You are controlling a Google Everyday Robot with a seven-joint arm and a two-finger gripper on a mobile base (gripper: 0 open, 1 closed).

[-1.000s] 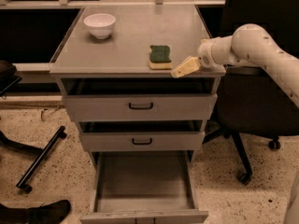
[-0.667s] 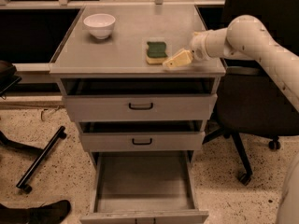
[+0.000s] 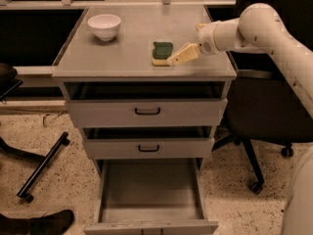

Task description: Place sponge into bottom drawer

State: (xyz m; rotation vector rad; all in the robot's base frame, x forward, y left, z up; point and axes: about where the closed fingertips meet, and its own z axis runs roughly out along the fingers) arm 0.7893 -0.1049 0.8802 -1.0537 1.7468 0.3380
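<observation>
The sponge (image 3: 162, 52), dark green on top with a pale yellow base, lies flat on the grey cabinet top (image 3: 127, 58), right of centre. My gripper (image 3: 177, 58) reaches in from the right on a white arm, and its pale fingers sit just right of the sponge, touching or nearly touching its right edge. The bottom drawer (image 3: 150, 192) is pulled out at the foot of the cabinet, and its plain grey tray holds nothing.
A white bowl (image 3: 104, 26) stands at the back left of the cabinet top. Two shallower drawers with black handles (image 3: 147, 111) are slightly ajar above the bottom drawer. A black office chair (image 3: 259, 111) stands to the right and a black chair leg (image 3: 41, 168) lies on the floor to the left.
My gripper has moved left along the cabinet top, from a gap right of the sponge to right against it. The sponge lies a little further left and back.
</observation>
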